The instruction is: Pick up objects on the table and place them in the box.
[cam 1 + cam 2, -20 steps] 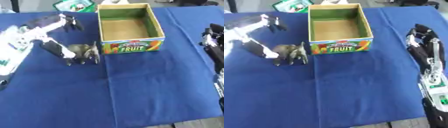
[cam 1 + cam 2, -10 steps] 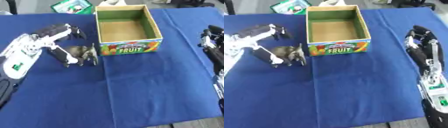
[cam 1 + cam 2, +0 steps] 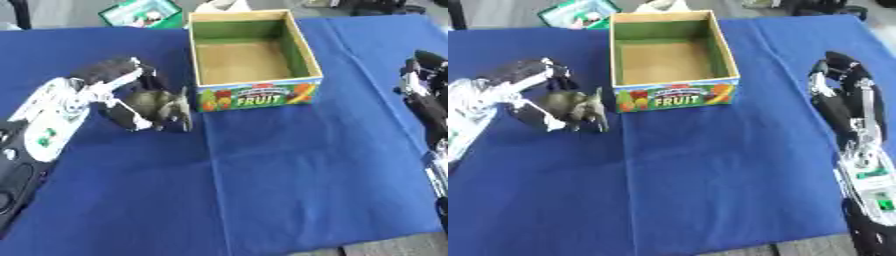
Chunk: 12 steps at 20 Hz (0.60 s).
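Left hand (image 3: 122,92) with fingers curled around the grey-green animal figurine (image 3: 575,106) on the blue tabletop (image 3: 289,170); cardboard fruit box (image 3: 254,95) empty, placement pending.

On the blue tablecloth (image 3: 289,165), an open cardboard box (image 3: 249,60) marked FRUIT stands toward twelve o'clock, its inside bare. At its eight o'clock a small grey-green animal figure (image 3: 166,105) stands just beside the box's front corner. The left hand (image 3: 118,85) reaches in from nine o'clock, fingers curved around the figure. The right hand (image 3: 424,90) rests at three o'clock, well apart from the box. A green packet (image 3: 140,12) lies at eleven o'clock.
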Each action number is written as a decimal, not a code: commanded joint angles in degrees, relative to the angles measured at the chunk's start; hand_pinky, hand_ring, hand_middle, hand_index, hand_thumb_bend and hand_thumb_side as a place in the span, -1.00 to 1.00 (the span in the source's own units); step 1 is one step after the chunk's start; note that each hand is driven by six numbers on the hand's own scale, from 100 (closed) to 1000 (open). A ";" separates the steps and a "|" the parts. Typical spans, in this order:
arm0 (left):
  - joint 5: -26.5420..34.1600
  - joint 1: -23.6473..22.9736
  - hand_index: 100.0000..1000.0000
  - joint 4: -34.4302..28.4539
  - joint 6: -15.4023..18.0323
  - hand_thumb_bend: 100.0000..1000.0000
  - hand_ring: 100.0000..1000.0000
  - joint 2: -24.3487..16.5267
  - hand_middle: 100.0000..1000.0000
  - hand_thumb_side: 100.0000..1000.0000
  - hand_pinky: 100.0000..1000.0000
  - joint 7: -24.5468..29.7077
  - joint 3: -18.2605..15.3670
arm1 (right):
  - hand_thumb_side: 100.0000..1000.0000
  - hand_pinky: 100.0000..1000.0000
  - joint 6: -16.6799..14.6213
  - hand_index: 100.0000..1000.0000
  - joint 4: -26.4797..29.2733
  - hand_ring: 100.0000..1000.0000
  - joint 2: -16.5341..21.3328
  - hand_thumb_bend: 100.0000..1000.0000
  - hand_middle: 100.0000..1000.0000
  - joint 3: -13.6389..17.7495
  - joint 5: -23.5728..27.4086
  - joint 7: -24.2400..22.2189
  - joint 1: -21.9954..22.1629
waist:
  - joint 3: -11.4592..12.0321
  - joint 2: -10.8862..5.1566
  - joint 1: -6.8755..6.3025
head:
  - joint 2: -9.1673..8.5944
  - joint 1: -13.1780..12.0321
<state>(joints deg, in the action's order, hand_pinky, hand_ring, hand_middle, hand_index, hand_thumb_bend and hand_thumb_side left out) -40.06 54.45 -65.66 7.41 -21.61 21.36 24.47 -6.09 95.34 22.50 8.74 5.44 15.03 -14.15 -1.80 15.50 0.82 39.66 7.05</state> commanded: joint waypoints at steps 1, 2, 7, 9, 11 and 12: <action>-0.64 1.04 0.00 -0.37 -0.26 -0.77 -0.14 -0.38 -0.23 -1.00 -0.28 -1.78 -1.36 | -0.47 0.02 -0.13 0.55 0.33 0.44 1.06 -1.00 0.33 0.17 0.21 -0.20 -0.64 | -0.07 -1.17 0.12 | -0.81 0.16; -0.68 1.08 -0.01 -0.50 -0.45 -0.80 -0.19 -0.45 -0.24 -1.00 -0.33 -2.38 -1.49 | -0.47 0.02 -0.13 0.55 0.32 0.44 1.05 -1.00 0.33 0.16 0.21 -0.21 -0.65 | -0.06 -1.18 0.13 | -0.82 0.17; 1.17 1.14 -0.20 -2.16 -1.81 -1.00 -0.29 -0.97 -0.43 -0.96 -0.40 -3.90 -2.55 | -0.47 0.02 -0.13 0.55 0.28 0.44 1.06 -1.00 0.33 0.20 0.20 -0.24 -0.65 | -0.13 -1.21 0.23 | -0.95 0.23; 2.68 1.54 -0.20 -3.98 -2.32 -1.00 -0.28 -1.71 -0.43 -0.95 -0.40 -3.44 -3.01 | -0.47 0.02 -0.13 0.55 0.27 0.44 1.11 -1.00 0.33 0.17 0.23 -0.25 -0.64 | -0.31 -1.26 0.22 | -1.00 0.23; 3.90 2.29 -0.19 -6.09 -2.79 -0.98 -0.27 -2.44 -0.42 -0.94 -0.37 -2.91 -3.45 | -0.47 0.02 -0.12 0.55 0.24 0.44 1.20 -1.00 0.33 0.10 0.24 -0.32 -0.63 | -0.53 -1.33 0.15 | -1.00 0.20; 4.18 2.79 -0.18 -6.93 -3.05 -0.98 -0.27 -2.54 -0.41 -0.94 -0.36 -2.88 -3.74 | -0.47 0.02 -0.11 0.55 0.23 0.44 1.22 -1.00 0.33 0.04 0.25 -0.37 -0.62 | -0.65 -1.39 0.09 | -0.94 0.17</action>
<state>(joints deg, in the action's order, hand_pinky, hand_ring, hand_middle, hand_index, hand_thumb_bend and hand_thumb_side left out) -36.79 55.39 -70.31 4.75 -22.59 18.46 21.86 -6.19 95.03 22.47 8.65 5.51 14.84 -14.16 -2.41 15.49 0.85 39.19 7.18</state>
